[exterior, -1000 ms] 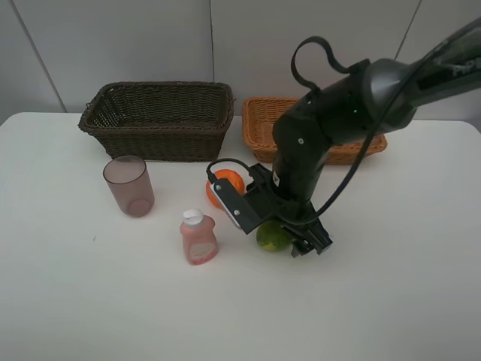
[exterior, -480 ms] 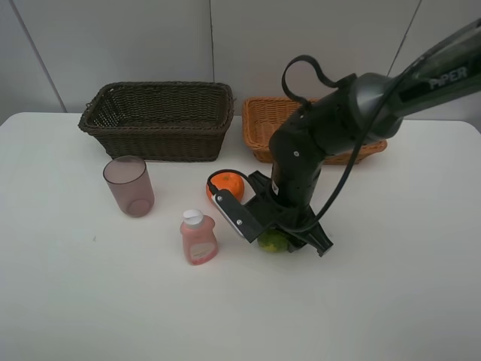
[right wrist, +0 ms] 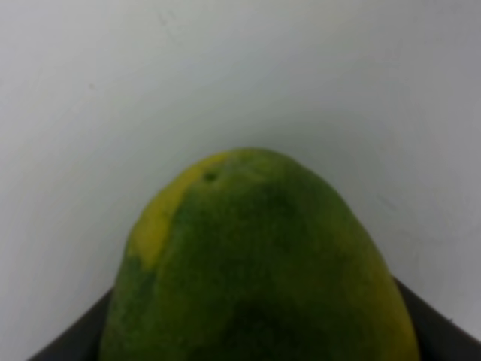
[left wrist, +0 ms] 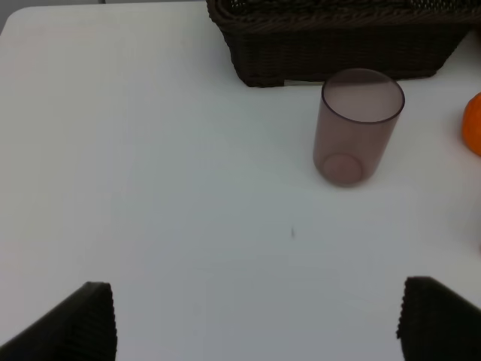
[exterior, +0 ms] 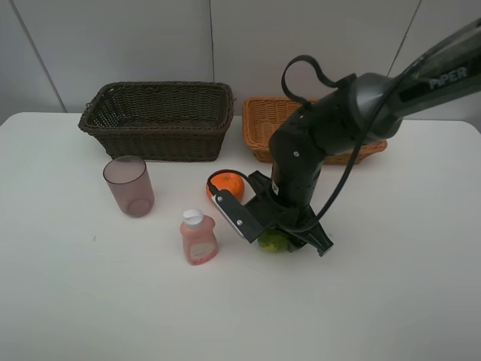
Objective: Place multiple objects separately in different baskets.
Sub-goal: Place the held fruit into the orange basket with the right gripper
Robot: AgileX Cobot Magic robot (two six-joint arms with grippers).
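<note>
Two baskets (exterior: 158, 143) (exterior: 259, 139), cup (exterior: 129, 186), bottle (exterior: 198, 239), orange (exterior: 231, 184), apparently one mango (right wrist: 255, 271)

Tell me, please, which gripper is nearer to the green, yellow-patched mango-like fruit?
Right. The right gripper clasps the green fruit; the left gripper is open elsewhere, facing the translucent mauve cup.
</note>
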